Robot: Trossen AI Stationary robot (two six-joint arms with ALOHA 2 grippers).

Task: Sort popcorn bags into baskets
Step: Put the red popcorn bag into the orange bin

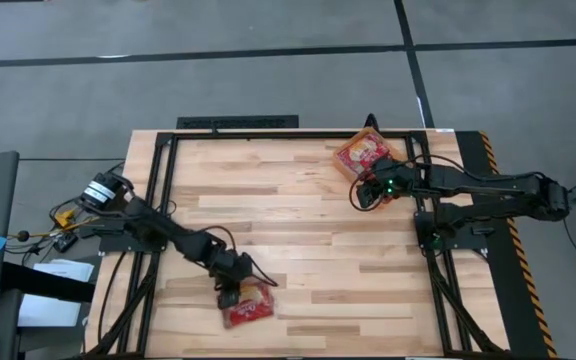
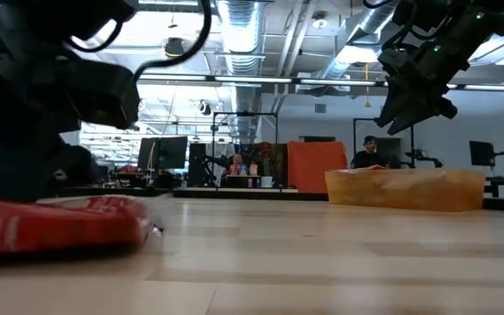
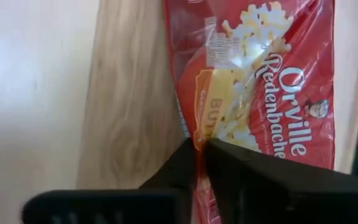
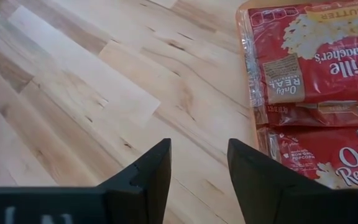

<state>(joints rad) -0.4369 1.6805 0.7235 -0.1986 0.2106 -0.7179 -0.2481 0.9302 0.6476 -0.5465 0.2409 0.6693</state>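
Observation:
One red popcorn bag (image 1: 250,311) lies flat near the table's near edge, left of centre; it shows as a red slab in the low view (image 2: 59,224). My left gripper (image 1: 232,293) is down on it, shut on its wrapper (image 3: 199,152). The orange basket (image 1: 352,170) sits at the far right of the table and holds several red bags (image 4: 312,68). My right gripper (image 4: 197,163) is open and holds nothing. It hovers just on the near side of the basket (image 2: 405,189), above the table (image 1: 373,192). My left gripper pinches the popcorn bag's wrapper (image 3: 194,134) between its two fingertips, near one long edge of the packet. The fingers come from above, pointing down. The bag rests flat on the table (image 2: 103,229). Whether they have a raised fold or the edge itself does not show.
Bare wooden boards fill the middle of the table (image 1: 298,230) between the two arms. A black frame rail (image 1: 298,133) runs around the table. Beyond the far edge the low view shows a room with monitors and a person (image 2: 367,153).

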